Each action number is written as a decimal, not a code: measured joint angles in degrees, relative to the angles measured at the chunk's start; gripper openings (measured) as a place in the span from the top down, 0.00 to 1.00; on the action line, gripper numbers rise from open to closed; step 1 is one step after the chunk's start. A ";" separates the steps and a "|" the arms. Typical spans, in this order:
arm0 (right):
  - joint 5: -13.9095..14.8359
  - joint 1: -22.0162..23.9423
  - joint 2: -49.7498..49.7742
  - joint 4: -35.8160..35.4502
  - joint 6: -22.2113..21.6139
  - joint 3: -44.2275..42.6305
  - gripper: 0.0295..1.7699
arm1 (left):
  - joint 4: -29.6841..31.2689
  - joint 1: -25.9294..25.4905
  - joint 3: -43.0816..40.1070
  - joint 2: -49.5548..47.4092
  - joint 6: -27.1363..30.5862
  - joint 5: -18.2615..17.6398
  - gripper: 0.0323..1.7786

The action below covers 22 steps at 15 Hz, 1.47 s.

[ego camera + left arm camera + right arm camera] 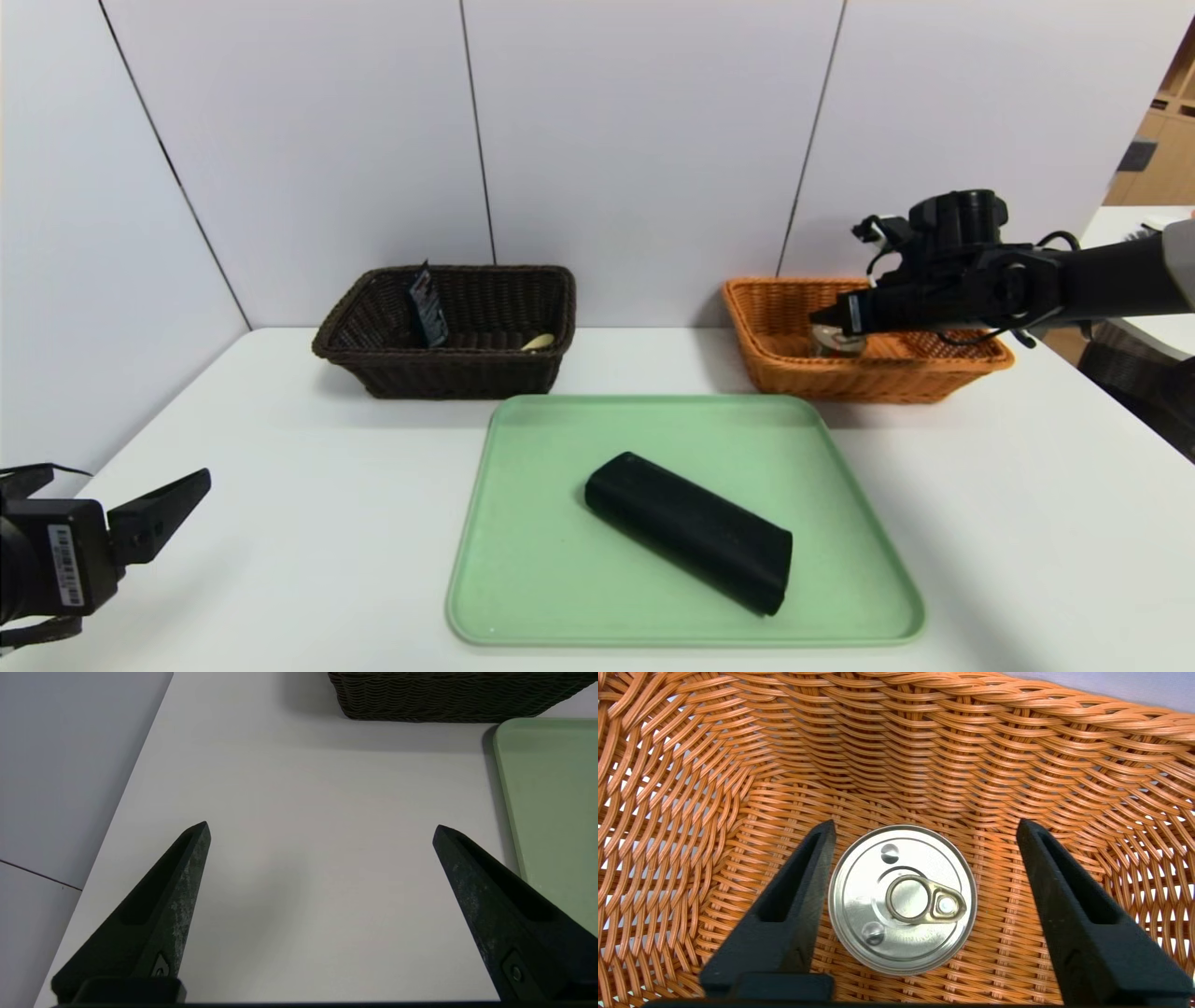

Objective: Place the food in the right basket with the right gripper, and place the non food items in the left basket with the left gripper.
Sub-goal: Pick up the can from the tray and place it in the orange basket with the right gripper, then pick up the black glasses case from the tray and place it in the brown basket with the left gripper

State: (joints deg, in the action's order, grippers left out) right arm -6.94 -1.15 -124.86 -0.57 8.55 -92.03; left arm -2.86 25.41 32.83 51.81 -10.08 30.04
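White counter (980, 523), matte, with a light grey panelled wall (635, 140) along its far edge and another panel closing the robot's left side. Thin dark seams run down the panels. At the far right of the head view, wooden shelving (1162, 140) and a second white surface show past the wall's end.

Mint-green tray (532, 560) sits centre-front on the counter. On it lies the long black oblong case (691, 530), flat and set diagonally.

Dark brown wicker basket (448, 373) stands at the back on the left, against the wall. Inside it: a dark squeeze tube (428, 305) leaning upright near the left end, and the pale yellow bowl of a spoon (539, 342) on the floor toward the right end; the spoon's handle is not discernible.

Orange wicker basket (784, 369) stands at the back on the right. The tin can (902, 899) rests upright on its woven floor, pull-ring lid facing up; the label is not visible from above.

Right gripper (924, 828) reaches into the orange basket over the can. Fingers are spread: one finger lies close along the can's rim, contact not clear, while the other stands plainly apart from it with basket weave showing between. Can is not pinched.

Left gripper (320, 826) hovers over bare counter at the near left corner, well apart from the tray and the dark basket, fingers spread wide, nothing between them.
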 joint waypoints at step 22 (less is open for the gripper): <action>10.09 -3.43 28.72 13.67 -2.05 3.41 0.05 | 0.00 19.66 14.35 12.63 3.30 -0.90 0.05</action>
State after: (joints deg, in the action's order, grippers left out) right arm 3.16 -4.57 -96.14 13.09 6.50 -88.61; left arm -2.86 45.07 47.18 64.44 -6.78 29.14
